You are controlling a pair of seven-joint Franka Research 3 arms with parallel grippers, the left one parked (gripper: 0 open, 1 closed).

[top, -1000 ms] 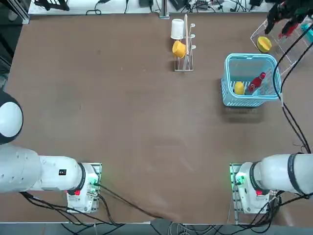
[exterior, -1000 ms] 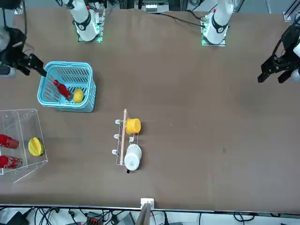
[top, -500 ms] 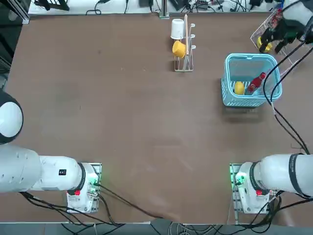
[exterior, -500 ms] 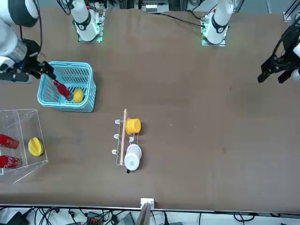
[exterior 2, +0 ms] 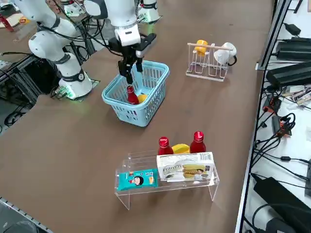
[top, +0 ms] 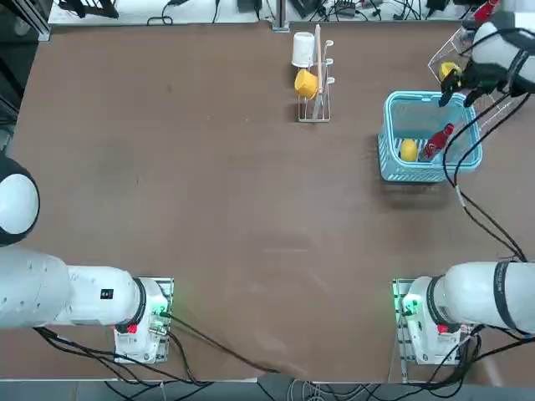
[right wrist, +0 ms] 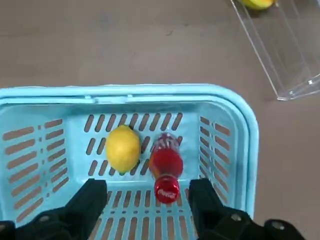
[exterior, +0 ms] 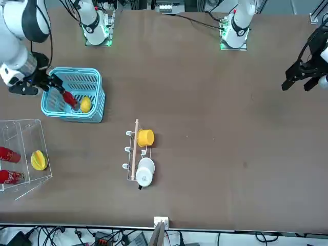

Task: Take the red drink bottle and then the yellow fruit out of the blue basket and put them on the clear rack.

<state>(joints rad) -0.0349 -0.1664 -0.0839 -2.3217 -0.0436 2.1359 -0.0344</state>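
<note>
Over the blue basket [right wrist: 245, 130] I've got the right pincer [right wrist: 147, 200] spread wide, red drink bottle [right wrist: 165, 167] and yellow fruit [right wrist: 122, 148] lying inside.

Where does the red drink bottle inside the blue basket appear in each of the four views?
Top view: red drink bottle, right side, in the blue basket.
Front view: bottle, upper left.
Right side view: bottle, upper centre-left, below the open right pincer.
Right wrist view: bottle, centre.
Shared landmark: the yellow fruit beside it.
</note>
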